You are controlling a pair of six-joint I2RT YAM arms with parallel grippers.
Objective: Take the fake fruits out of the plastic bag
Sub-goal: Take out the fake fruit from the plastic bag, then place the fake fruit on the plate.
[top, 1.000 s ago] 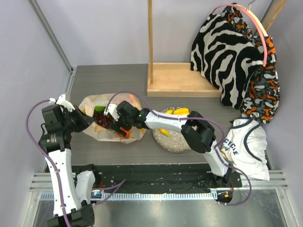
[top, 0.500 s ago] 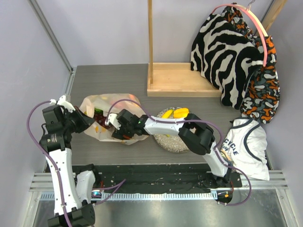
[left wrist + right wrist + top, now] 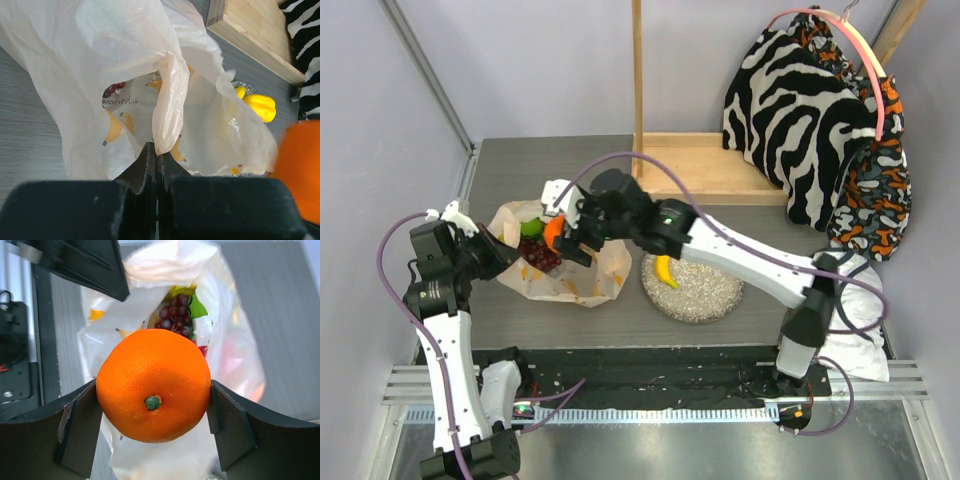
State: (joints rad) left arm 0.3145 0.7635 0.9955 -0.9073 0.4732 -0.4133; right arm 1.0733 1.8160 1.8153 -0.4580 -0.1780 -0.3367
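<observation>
Grips the orange (image 3: 150, 370) firmly in the right claw (image 3: 154, 410), above the mouth of the plastic bag (image 3: 570, 285). Pinches the bag's rim tight in the left claw (image 3: 156, 156) (propping the mouth open). Leaves grape bunch (image 3: 538, 255) and green apple (image 3: 531, 228) inside, on the counter (image 3: 520, 170). Mid-extraction, apparently; calls next for a carry to the plate (image 3: 710, 295), then a release.

Grey wood-grain surface (image 3: 570, 165), pale lilac walls (image 3: 540, 60).
A wooden stand (image 3: 705, 170) sits at the far edge; zebra-striped cloth (image 3: 790, 110) hangs from a pink hanger (image 3: 860, 42) over the far right corner, a white shirt (image 3: 845, 300) lies at the right edge, a black mat (image 3: 650, 365) along the near edge.
</observation>
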